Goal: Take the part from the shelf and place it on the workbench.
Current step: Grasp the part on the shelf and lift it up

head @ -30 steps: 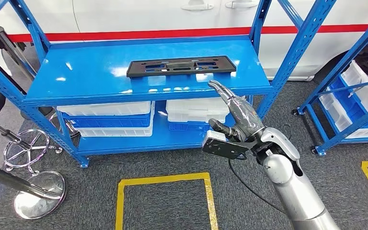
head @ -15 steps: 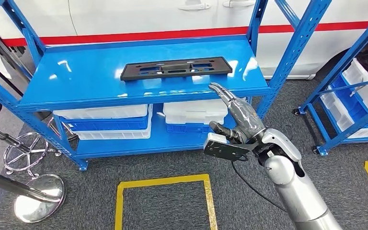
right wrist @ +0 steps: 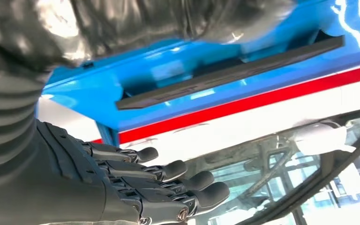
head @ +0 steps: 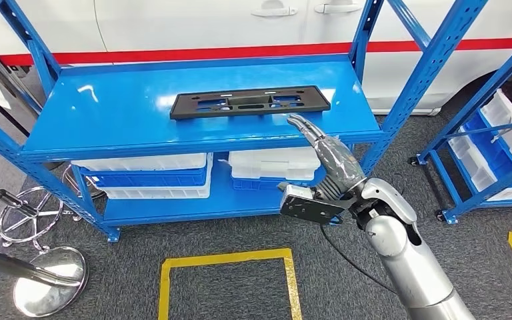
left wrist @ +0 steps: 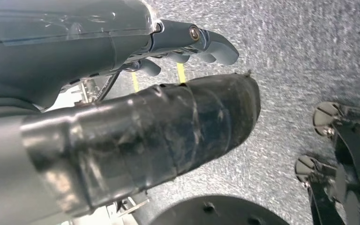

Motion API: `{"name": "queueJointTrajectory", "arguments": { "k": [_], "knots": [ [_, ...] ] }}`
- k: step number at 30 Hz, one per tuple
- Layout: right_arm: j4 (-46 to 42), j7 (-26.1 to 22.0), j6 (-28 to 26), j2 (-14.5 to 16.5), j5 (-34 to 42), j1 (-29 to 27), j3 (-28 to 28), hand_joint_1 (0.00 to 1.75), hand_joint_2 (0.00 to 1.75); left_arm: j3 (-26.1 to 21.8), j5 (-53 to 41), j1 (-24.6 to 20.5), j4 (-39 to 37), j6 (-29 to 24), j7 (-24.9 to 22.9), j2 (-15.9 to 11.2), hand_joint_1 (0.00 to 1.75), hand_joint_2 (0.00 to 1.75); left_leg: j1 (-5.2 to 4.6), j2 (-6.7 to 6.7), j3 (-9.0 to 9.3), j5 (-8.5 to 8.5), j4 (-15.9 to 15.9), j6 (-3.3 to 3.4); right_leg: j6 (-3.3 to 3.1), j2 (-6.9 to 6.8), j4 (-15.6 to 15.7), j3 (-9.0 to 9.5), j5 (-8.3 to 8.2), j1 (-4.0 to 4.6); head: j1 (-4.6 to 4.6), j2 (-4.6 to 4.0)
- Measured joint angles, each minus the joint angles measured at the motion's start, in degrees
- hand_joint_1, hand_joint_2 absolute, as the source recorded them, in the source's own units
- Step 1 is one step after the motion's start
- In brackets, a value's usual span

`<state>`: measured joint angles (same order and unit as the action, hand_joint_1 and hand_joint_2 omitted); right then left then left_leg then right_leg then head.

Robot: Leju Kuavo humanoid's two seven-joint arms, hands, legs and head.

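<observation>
A blue shelf (head: 107, 120) fills the upper left and centre of the head view, and a flat black part (head: 249, 102) lies on its top level, just above centre. Right of centre, the right hand (head: 330, 163) reaches up with straight, spread fingers holding nothing, its fingertips close below the part's right end. The left hand (left wrist: 122, 93) holds nothing, fingers loosely curled and apart above grey carpet (left wrist: 309, 47).

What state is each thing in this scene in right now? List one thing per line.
Black part: lying flat on the top shelf, untouched.
Right hand: open, fingers extended toward the part, holding nothing.
Left hand: hanging above the floor, grip unclear.
White bins: stacked on the lower shelf.
</observation>
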<state>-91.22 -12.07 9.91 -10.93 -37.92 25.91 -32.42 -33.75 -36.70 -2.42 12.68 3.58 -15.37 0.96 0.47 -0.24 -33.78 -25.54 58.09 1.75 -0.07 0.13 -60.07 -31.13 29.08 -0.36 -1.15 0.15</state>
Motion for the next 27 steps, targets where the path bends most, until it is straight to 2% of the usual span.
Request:
{"name": "queueJointTrajectory", "arguments": {
  "k": [2,4,5,6,7,9,10,11,13,14,16,18,20,21,22,24,25,26,27],
  "knots": [
    [0.0,0.0,0.0,0.0,0.0,0.2,-0.1,0.0,1.75,0.0,0.0,0.0,0.0,0.0,0.0,0.0,0.0,0.0,0.2,0.02,1.09,-0.3,-0.5,0.57,0.49,-0.03,-4.7,-2.38,1.95,-0.21,0.02,0.0],
    [0.1,0.0,0.0,0.0,0.0,0.2,-0.2,0.0,1.75,-0.1,0.0,0.0,0.0,0.0,0.0,0.0,0.0,0.0,0.18,-0.01,1.71,-0.83,-0.6,0.96,0.91,-0.04,-11.8,-6.88,4.37,-0.37,0.04,0.0],
    [0.2,0.0,0.0,0.0,0.0,0.2,-0.2,0.0,1.75,-0.2,0.0,0.0,0.0,0.0,0.0,0.0,0.0,0.0,0.16,-0.06,2.02,-1.14,-0.6,1.01,1.03,-0.05,-14.2,-8.83,4.71,-0.45,0.04,0.0],
    [0.2,0.0,0.0,0.0,0.0,0.1,-0.3,0.0,1.75,-0.2,0.0,0.0,0.0,0.0,0.0,0.0,0.0,0.0,0.16,-0.12,2.45,-1.51,-0.5,0.98,1.06,-0.06,-14.7,-9.95,3.9,-0.49,0.04,0.0],
    [0.3,0.0,0.0,0.0,0.0,0.1,-0.3,0.0,1.75,-0.3,0.0,0.0,0.0,0.0,0.0,0.0,0.0,0.0,0.16,-0.18,3.02,-1.93,-0.5,0.89,1.02,-0.08,-12.9,-9.93,1.85,-0.51,0.04,0.0],
    [0.3,0.0,0.0,0.0,0.0,0.2,-0.3,0.0,1.75,-0.4,0.0,0.0,0.0,0.0,0.0,0.0,0.0,0.0,0.16,-0.22,4.34,-2.89,-0.5,0.55,0.64,-0.12,-5.9,-7.82,-3.46,-0.42,0.04,0.01],
    [0.3,0.0,0.0,0.0,0.0,0.2,-0.4,0.0,1.75,-0.5,0.0,0.0,0.0,0.0,0.0,0.1,0.0,0.0,0.15,-0.22,4.75,-3.29,-0.6,0.26,0.34,-0.16,-2.6,-6.85,-4.76,-0.18,0.08,0.01],
    [0.3,0.0,0.0,0.0,0.0,0.3,-0.4,0.0,1.75,-0.5,0.0,0.0,0.0,0.0,0.0,0.1,0.0,0.0,0.13,-0.2,4.91,-3.62,-0.6,-0.09,-0.04,-0.21,-0.7,-6.24,-5.43,0.07,0.1,0.01],
    [0.4,0.0,0.0,0.0,0.0,0.3,-0.5,0.0,1.75,-0.5,0.0,-0.1,0.0,0.0,0.0,0.1,0.0,0.0,0.01,-0.14,5.01,-3.91,-0.5,-0.72,-0.79,-0.25,0.6,-5.99,-5.05,0.41,0.08,0.01],
    [0.4,0.0,0.0,0.0,0.0,0.3,-0.5,0.0,1.75,-0.6,0.0,-0.1,0.0,0.0,0.0,0.1,0.0,0.0,-0.01,-0.1,4.95,-4.02,-0.2,-0.96,-1.13,-0.22,0.7,-5.64,-5.28,0.28,0.04,0.01],
    [0.3,0.0,0.0,0.0,0.0,0.4,-0.5,0.0,1.75,-0.6,0.0,-0.2,0.0,0.0,0.0,0.1,0.0,0.0,0.06,-0.06,3.72,-4.45,2.8,-1.33,-1.73,-0.19,1.3,-4.72,-5.03,0.01,0.01,0.01],
    [0.3,0.0,0.0,0.0,-0.2,0.6,-0.6,0.0,1.75,-0.6,-0.1,-0.2,0.0,0.1,0.0,0.1,0.0,0.0,0.18,-0.05,-0.1,-6.46,9.4,-1.73,-2.31,-0.21,1.5,-3.88,-4.54,0.01,0.01,0.01],
    [0.4,0.3,-0.2,0.1,-1.1,0.6,-0.8,0.0,1.75,-0.6,-0.3,-0.2,0.0,0.1,-0.1,0.1,0.0,0.0,0.21,-0.04,-4.5,-8.78,15.4,-2.06,-2.56,-0.17,1.5,-3.33,-3.93,0.11,0.0,0.0],
    [0.5,0.6,-0.5,0.1,-1.9,0.6,-0.9,0.0,1.75,-0.6,-0.5,-0.1,0.0,0.1,-0.1,0.1,0.0,0.0,0.21,-0.04,-5.78,-8.72,16.2,-2.13,-2.58,-0.12,1.4,-2.99,-3.6,0.14,-0.01,0.0],
    [0.6,0.9,-1.2,0.3,-3.0,0.6,-1.0,0.0,1.75,-0.7,-0.7,-0.1,0.0,0.1,-0.1,0.1,0.0,0.0,0.21,-0.04,-6.03,-7.27,15.0,-2.11,-2.55,-0.06,1.4,-2.56,-3.26,0.16,-0.01,0.0],
    [0.6,1.8,-3.2,0.7,-6.4,0.6,-1.2,0.0,1.75,-0.7,-1.1,0.0,0.0,0.1,0.0,0.1,0.0,0.0,0.17,-0.02,-4.12,-1.89,8.0,-1.76,-2.35,0.03,1.4,-1.55,-2.49,0.16,0.0,0.01],
    [0.7,2.3,-4.5,0.9,-8.8,0.6,-1.4,0.0,1.75,-0.8,-1.3,0.0,0.0,0.1,0.0,0.1,0.0,0.0,0.01,0.0,-3.01,-0.34,4.4,-1.55,-2.16,0.06,1.3,-1.16,-2.14,0.21,0.0,0.01],
    [0.7,2.6,-5.7,1.1,-11.3,0.5,-1.5,0.0,1.75,-0.8,-1.5,0.0,0.0,0.1,0.1,0.1,0.0,0.0,-0.14,0.01,-2.16,0.54,2.0,-1.29,-1.89,0.06,1.2,-1.0,-1.82,0.27,-0.02,0.01],
    [0.7,2.9,-6.7,1.2,-13.8,0.5,-1.7,0.0,1.75,-0.9,-1.7,-0.1,0.0,0.2,0.2,0.1,0.0,0.0,-0.3,0.0,-1.8,0.67,0.8,-1.04,-1.6,0.04,1.2,-0.97,-1.57,0.31,-0.02,0.0]
  ]
}}
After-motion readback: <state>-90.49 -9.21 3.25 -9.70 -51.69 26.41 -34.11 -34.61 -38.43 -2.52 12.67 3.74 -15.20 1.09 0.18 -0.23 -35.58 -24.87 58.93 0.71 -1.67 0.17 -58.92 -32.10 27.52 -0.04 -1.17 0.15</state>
